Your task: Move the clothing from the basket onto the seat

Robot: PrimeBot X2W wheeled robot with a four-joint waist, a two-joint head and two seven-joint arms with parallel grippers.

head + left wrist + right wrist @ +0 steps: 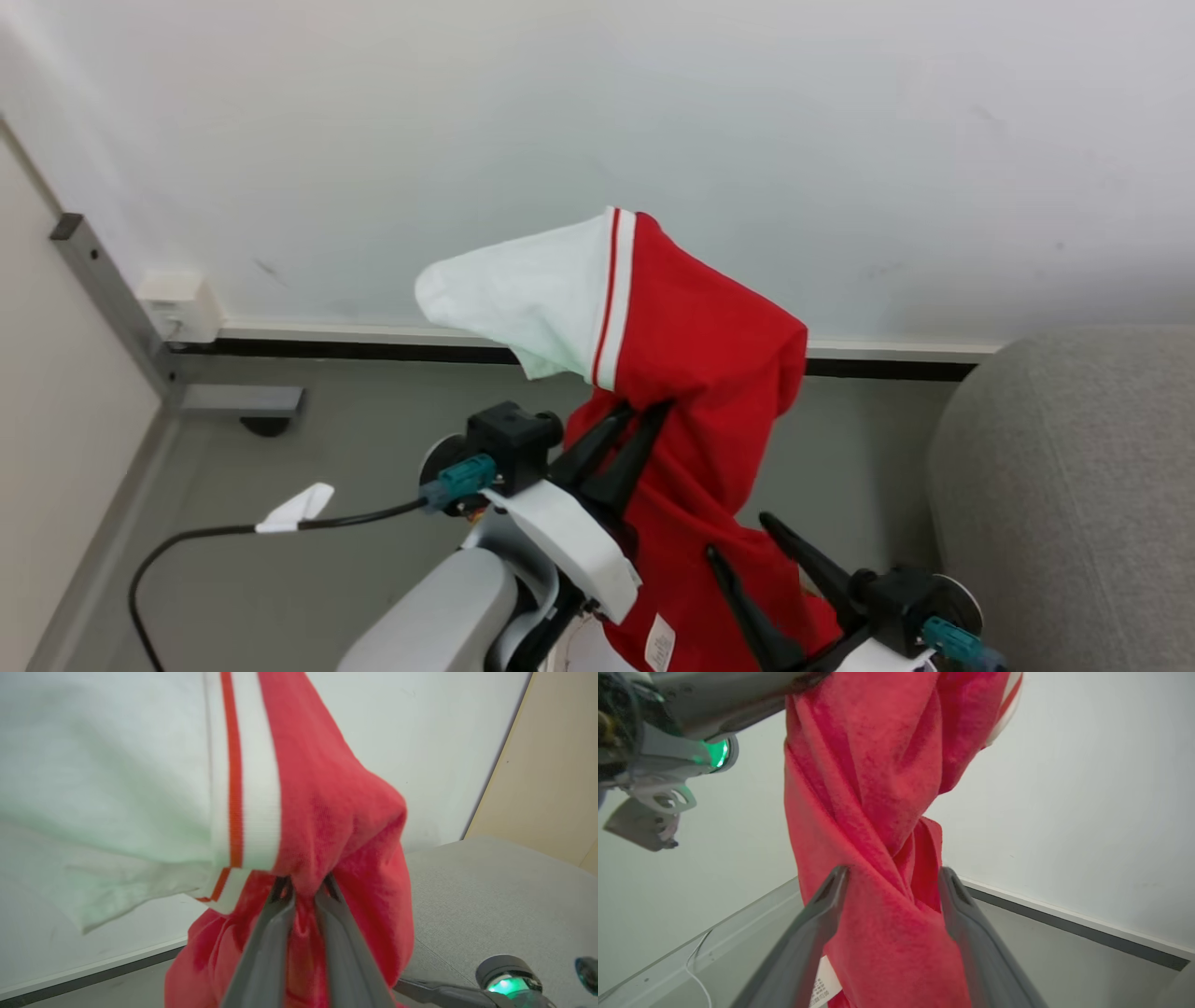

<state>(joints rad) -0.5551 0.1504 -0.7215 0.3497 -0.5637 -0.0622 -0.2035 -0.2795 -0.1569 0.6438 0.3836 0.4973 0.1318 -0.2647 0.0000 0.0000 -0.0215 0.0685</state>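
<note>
1. Left gripper point(644, 411), seen from the head view, is clamped on a fold of the clothing point(700, 317) and holds it up in the air in front of the wall point(840, 140). The red body of the garment hangs down from the pinch, and a white sleeve point(523, 299) with striped trim sticks out to the left.
2. Lower down in the same view, the right gripper point(739, 537) has its fingers spread apart against the hanging red cloth. A small white label point(659, 644) shows near the bottom edge.
3. Off to the right sits the seat point(1074, 485), apart from the garment, with grey floor point(373, 448) between them. A black cable point(187, 541) hangs in the air on the left.
4. From the left wrist view, the left gripper point(306, 886) has both fingers closed tight on a bunch of the clothing point(327, 812), which drapes over and around the tips. The seat point(490, 905) lies behind it to the right.
5. From the right wrist view, the right gripper point(894, 872) stands wide, with a twisted length of the clothing point(859, 788) hanging between its two fingers. I cannot tell whether the fingers press on it. A label point(822, 984) peeks out beside the left-hand finger.
</note>
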